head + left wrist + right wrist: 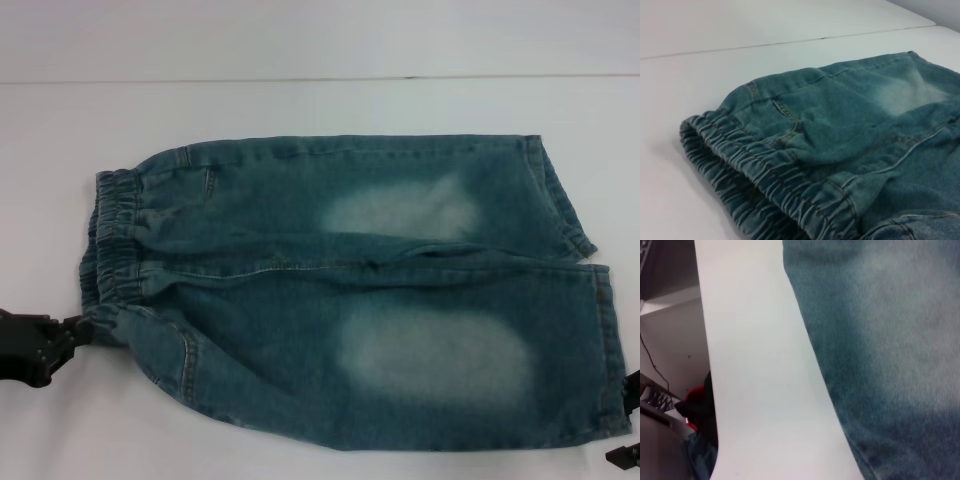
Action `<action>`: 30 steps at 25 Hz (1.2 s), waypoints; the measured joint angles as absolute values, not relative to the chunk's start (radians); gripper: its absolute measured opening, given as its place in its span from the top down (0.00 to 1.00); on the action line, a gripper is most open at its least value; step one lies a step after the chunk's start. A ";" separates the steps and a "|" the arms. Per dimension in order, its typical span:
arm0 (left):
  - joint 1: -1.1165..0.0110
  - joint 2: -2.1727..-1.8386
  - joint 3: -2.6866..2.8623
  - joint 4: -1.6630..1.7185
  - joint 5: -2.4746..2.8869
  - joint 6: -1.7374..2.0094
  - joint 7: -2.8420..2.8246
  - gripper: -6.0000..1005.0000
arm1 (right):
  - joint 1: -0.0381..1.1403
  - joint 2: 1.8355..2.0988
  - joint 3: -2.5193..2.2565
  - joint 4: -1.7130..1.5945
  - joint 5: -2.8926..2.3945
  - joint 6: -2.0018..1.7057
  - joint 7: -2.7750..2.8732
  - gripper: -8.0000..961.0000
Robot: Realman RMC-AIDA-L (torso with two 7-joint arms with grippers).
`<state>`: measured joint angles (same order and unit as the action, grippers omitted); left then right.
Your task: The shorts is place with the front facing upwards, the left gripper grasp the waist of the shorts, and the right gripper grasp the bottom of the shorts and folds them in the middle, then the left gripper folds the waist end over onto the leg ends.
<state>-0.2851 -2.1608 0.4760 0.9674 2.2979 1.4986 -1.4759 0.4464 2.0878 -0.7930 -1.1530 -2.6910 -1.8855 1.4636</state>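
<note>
While the left gripper (88, 328) pinches the waist (115, 240) corner at eight o'clock, the right gripper (630, 425) sits by the bottom of the shorts (590, 300) at four o'clock, its grip unreadable; the shorts (350, 290) lie flat on the white table (300, 100).

Left gripper (75, 330): black, angular, blocky housing, tapering towards its tip. Right gripper (628, 440): showing only as black fragments, shape possibly claw-like.

Left tool (88, 330) low; right tool (628, 420) at frame's corner.
</note>
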 joint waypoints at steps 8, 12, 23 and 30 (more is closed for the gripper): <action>-0.285 -2.159 0.476 0.953 2.297 1.481 -1.474 0.93 | 0.438 2.088 -0.771 -1.148 -2.683 -1.867 1.430 0.56; -0.285 -2.159 0.477 0.952 2.297 1.477 -1.467 0.93 | 0.431 2.088 -0.776 -1.146 -2.682 -1.865 1.416 0.73; -0.232 -2.167 0.422 1.024 2.282 1.636 -1.458 0.93 | 0.365 2.089 -0.739 -1.192 -2.638 -1.957 1.315 0.95; -0.164 -2.165 0.276 1.071 2.208 1.766 -1.419 0.93 | 0.300 2.091 -0.703 -1.240 -2.570 -1.983 1.267 0.95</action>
